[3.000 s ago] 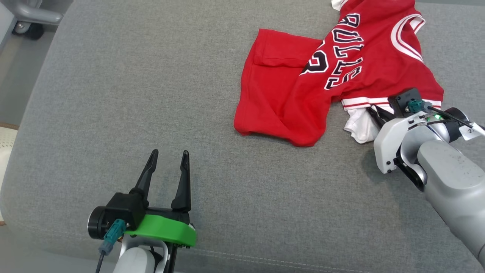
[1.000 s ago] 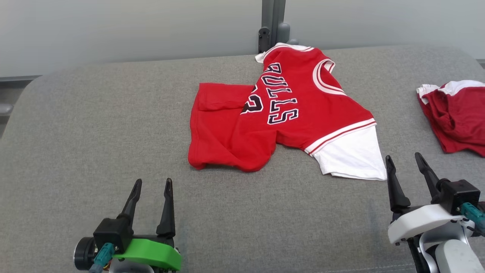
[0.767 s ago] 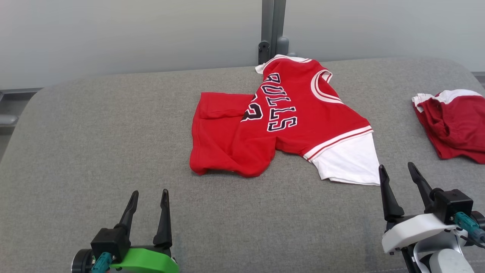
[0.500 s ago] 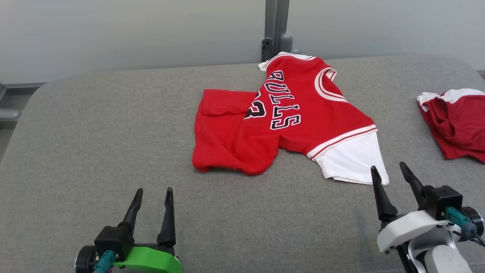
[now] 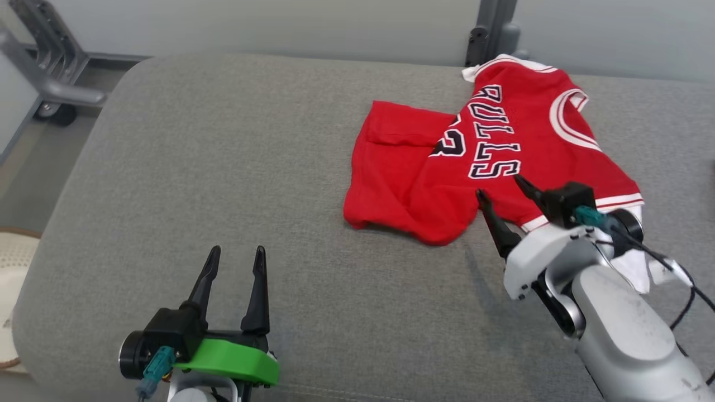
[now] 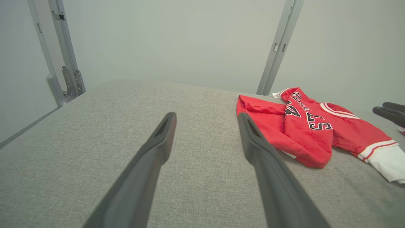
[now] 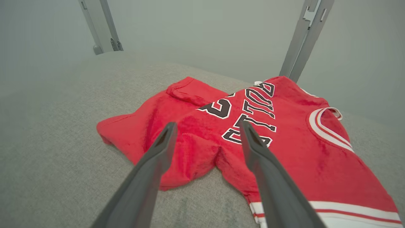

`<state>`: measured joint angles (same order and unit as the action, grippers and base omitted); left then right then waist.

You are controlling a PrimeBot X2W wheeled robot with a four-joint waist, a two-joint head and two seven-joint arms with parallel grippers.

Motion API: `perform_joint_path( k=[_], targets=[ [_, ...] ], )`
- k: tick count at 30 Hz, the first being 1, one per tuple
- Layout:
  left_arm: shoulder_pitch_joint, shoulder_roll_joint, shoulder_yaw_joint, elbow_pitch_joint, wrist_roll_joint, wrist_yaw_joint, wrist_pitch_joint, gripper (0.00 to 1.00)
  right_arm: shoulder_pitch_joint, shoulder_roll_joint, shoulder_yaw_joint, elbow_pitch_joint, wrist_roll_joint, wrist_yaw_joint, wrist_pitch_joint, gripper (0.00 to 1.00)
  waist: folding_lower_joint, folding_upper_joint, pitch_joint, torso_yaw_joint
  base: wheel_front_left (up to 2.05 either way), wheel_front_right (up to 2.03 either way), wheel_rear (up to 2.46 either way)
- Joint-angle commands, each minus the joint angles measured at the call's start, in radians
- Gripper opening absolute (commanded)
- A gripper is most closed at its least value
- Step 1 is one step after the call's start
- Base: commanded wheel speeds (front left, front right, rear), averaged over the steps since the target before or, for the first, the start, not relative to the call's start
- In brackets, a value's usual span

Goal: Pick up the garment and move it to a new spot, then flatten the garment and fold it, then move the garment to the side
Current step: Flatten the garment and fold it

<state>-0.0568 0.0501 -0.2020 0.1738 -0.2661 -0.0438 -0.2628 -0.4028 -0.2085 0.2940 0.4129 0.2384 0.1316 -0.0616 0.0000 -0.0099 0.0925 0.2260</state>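
Head view: right claw (image 5: 498, 185), spread wide, has advanced over the garment (image 5: 402, 167).

The garment (image 5: 402, 184) under the right gripper's (image 5: 497, 185) black fingers is bright red, with black lettering outlined in white, a white-and-red striped band and a white panel. Below both pairs of fingers the cushion (image 5: 223, 139) is flecked grey. The left gripper (image 5: 236, 250) has a green mount. The right's looks white, perhaps pale grey.
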Motion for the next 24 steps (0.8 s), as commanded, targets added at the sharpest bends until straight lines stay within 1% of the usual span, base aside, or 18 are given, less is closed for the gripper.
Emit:
perform_joint_path(
  k=[1,6,11,14,18,19,20,21,22,24],
  targets=[
    [-0.02,0.001,-0.006,-0.004,-0.013,0.004,-0.002,1.0,-0.036,-0.01,0.016,0.024,0.011,-0.002,0.009,1.0,0.0,0.0099,0.073,0.087,0.0,0.0,0.0],
    [-0.045,0.001,-0.047,-0.017,-0.043,0.018,-0.002,1.0,-0.204,-0.021,0.134,0.178,0.079,-0.002,0.065,1.0,0.0,0.0099,0.132,0.175,0.0,0.0,0.0],
    [-0.064,0.0,-0.089,-0.024,-0.08,0.037,-0.002,1.0,-0.32,-0.03,0.238,0.318,0.165,-0.002,0.101,1.0,0.0,0.0099,0.17,0.254,0.0,0.0,0.0],
    [-0.065,0.001,-0.106,-0.028,-0.092,0.049,-0.002,1.0,-0.361,-0.036,0.302,0.38,0.217,-0.002,0.121,1.0,0.0,0.0099,0.183,0.286,0.0,0.0,0.0],
    [-0.064,0.0,-0.121,-0.032,-0.111,0.059,-0.002,1.0,-0.399,-0.051,0.386,0.438,0.274,-0.002,0.153,1.0,0.0,0.0099,0.193,0.309,0.0,0.0,0.0],
    [-0.064,0.001,-0.123,-0.033,-0.114,0.063,-0.002,1.0,-0.408,-0.054,0.402,0.449,0.291,-0.002,0.161,0.92,0.0,0.0099,0.195,0.312,0.0,0.0,0.0],
    [-0.064,0.001,-0.126,-0.035,-0.117,0.063,-0.002,1.0,-0.415,-0.058,0.419,0.458,0.3,-0.002,0.166,0.38,0.0,0.0099,0.197,0.314,0.0,0.0,0.0],
    [-0.064,0.001,-0.129,-0.036,-0.119,0.065,-0.002,1.0,-0.425,-0.063,0.434,0.467,0.31,-0.002,0.171,0.23,0.0,0.0099,0.2,0.316,0.0,0.0,0.0],
    [-0.066,0.001,-0.133,-0.04,-0.122,0.07,-0.002,1.0,-0.442,-0.076,0.459,0.485,0.326,-0.002,0.165,0.0,0.0,0.0099,0.205,0.318,0.0,0.0,0.0],
    [-0.068,0.001,-0.138,-0.043,-0.129,0.073,-0.002,1.0,-0.466,-0.087,0.476,0.5,0.336,-0.002,0.15,0.0,0.0,0.0099,0.211,0.319,0.0,0.0,0.0]
  ],
)
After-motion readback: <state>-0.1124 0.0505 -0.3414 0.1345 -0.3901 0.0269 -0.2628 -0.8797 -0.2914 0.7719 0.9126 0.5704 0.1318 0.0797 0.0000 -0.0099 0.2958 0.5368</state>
